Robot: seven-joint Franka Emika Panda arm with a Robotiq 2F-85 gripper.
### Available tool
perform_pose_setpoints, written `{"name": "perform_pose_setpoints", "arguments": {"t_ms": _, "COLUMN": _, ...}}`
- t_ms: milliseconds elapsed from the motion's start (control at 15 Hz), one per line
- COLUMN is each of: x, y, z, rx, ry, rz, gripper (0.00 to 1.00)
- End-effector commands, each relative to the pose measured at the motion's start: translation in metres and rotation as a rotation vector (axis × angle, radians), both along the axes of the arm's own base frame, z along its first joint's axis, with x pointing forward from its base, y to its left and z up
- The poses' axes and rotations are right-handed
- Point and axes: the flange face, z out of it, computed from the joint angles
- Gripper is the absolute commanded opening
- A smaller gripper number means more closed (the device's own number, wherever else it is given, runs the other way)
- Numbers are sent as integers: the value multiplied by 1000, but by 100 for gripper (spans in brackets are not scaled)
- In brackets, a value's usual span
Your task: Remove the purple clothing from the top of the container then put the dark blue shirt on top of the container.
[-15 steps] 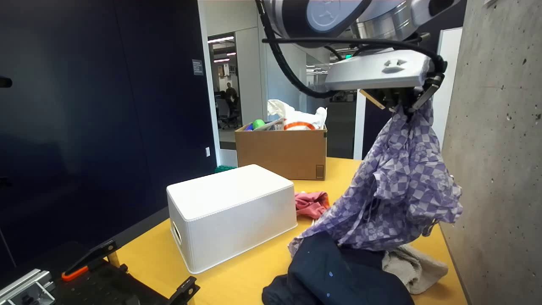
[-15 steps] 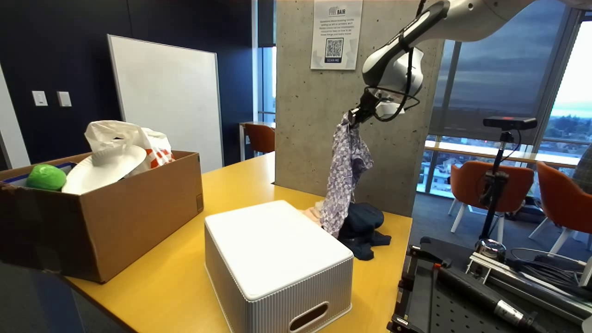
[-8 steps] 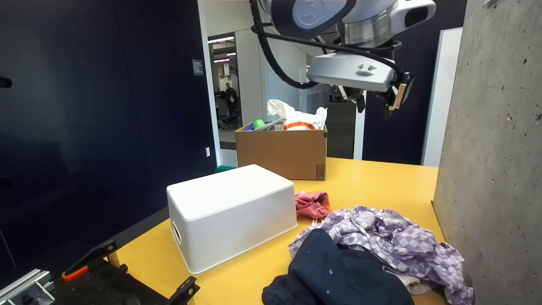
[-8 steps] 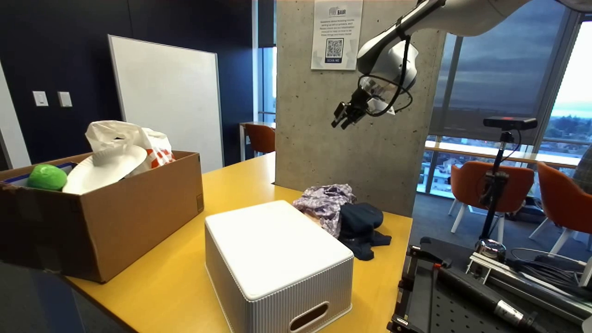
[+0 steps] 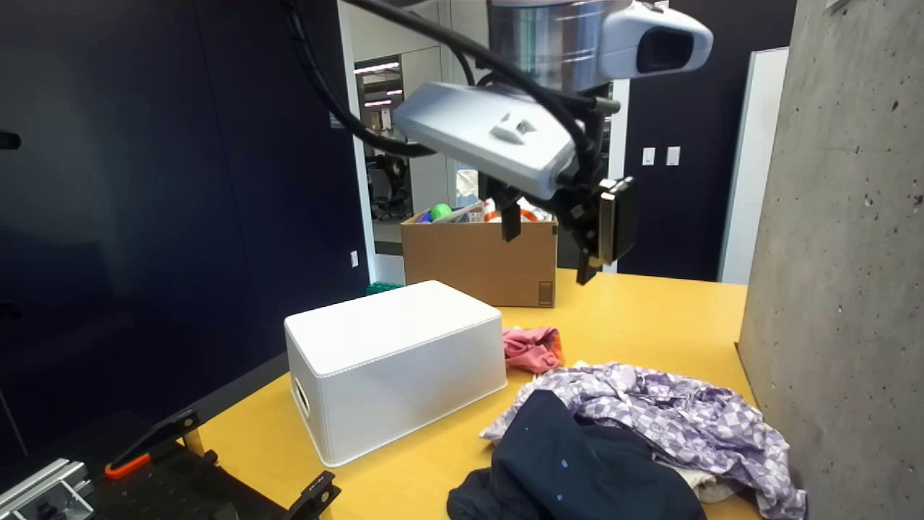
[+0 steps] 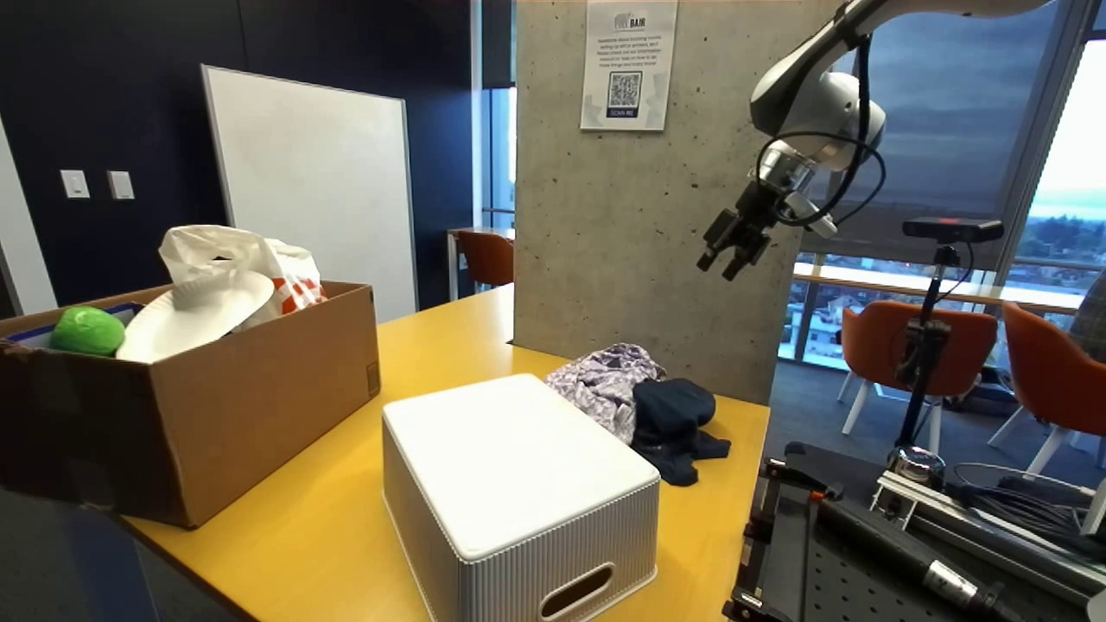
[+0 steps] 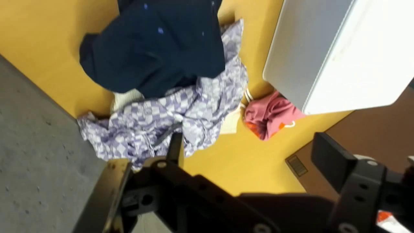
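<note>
Purple clothing point(image 5: 678, 415) lies crumpled, its long axis running from near the container point(image 5: 411, 390) toward the concrete column point(image 5: 830, 289), well below the wide-spread fingers of the gripper point(image 5: 548, 258) that clasped it a second earlier.

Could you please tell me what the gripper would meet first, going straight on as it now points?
Probably the purple checkered garment, though depth is unclear; the pink cloth near it or the yellow tabletop could come first instead.

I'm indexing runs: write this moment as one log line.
black two-finger gripper: open, empty | purple checked cloth garment: crumpled on yellow table | navy fabric shirt: beside, not yet on, white rectangular plastic box
</note>
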Motion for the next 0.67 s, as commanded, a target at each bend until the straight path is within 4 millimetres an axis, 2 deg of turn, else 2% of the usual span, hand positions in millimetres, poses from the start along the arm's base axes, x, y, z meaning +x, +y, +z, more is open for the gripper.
{"name": "perform_pose_setpoints", "arguments": {"t_ms": 0, "x": -21, "y": 12, "z": -45, "rx": 41, "ry": 74, "rz": 26, "gripper": 100}}
{"name": "perform_pose_setpoints", "arguments": {"t_ms": 67, "x": -22, "y": 16, "z": -60, "rx": 53, "ry": 99, "rz": 33, "gripper": 100}}
{"name": "perform_pose_setpoints", "arguments": {"t_ms": 333, "x": -2, "y": 37, "z": -119, "rx": 96, "ry": 199, "rz": 29, "gripper": 100}}
{"name": "perform_pose_setpoints", "arguments": {"t_ms": 467, "x": 3, "y": 41, "z": -150, "rx": 102, "ry": 252, "rz": 7, "gripper": 100}}
{"name": "perform_pose_setpoints", "arguments": {"t_ms": 600, "x": 6, "y": 35, "z": -176, "rx": 101, "ry": 288, "rz": -40, "gripper": 100}}
